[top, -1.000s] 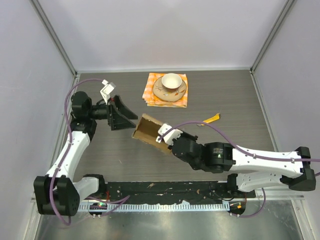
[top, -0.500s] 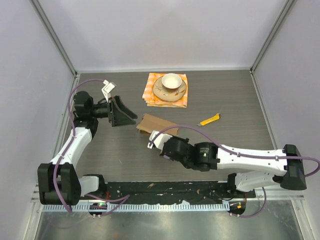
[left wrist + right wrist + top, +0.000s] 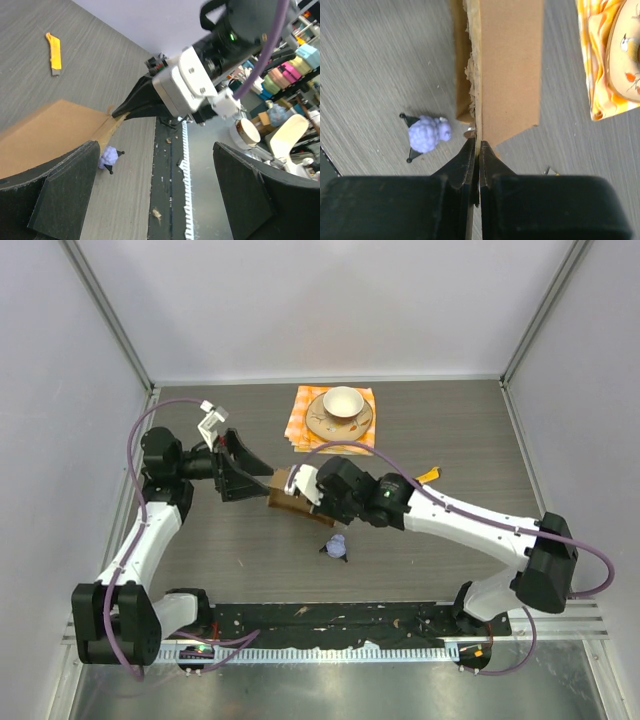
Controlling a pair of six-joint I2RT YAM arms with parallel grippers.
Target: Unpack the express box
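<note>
Table (image 3: 200,540): grey wood-grain top that fills the middle of the top view.
Right gripper (image 3: 305,485): at frame centre, reaching left. Its fingers (image 3: 468,152) are pressed together on the thin edge of a cardboard flap.
Left gripper (image 3: 266,483): left of centre, jaws spread to their widest with nothing between them, mouth facing right toward the box.
Express box (image 3: 283,495): plain brown cardboard at the centre of the top view, between the two grippers. It is raised above the table.
Key relation: in the right wrist view the express box (image 3: 510,65) runs lengthwise straight up the frame from the pinching tips. In the top view its free left end lies just beside the left gripper's open mouth. That arm looks best placed for the next grip.
Checkered cloth (image 3: 305,435): orange, upper centre, well apart from the box.
Saucer (image 3: 322,425): on the cloth, holding a cup (image 3: 343,400).
Yellow cutter (image 3: 430,476): right of centre, partly behind the right arm.
Lilac toy (image 3: 337,548): on the table just below the box, probably its contents, already out.
Writing: none readable; the box is unmarked, and the saucer has only small painted motifs.
</note>
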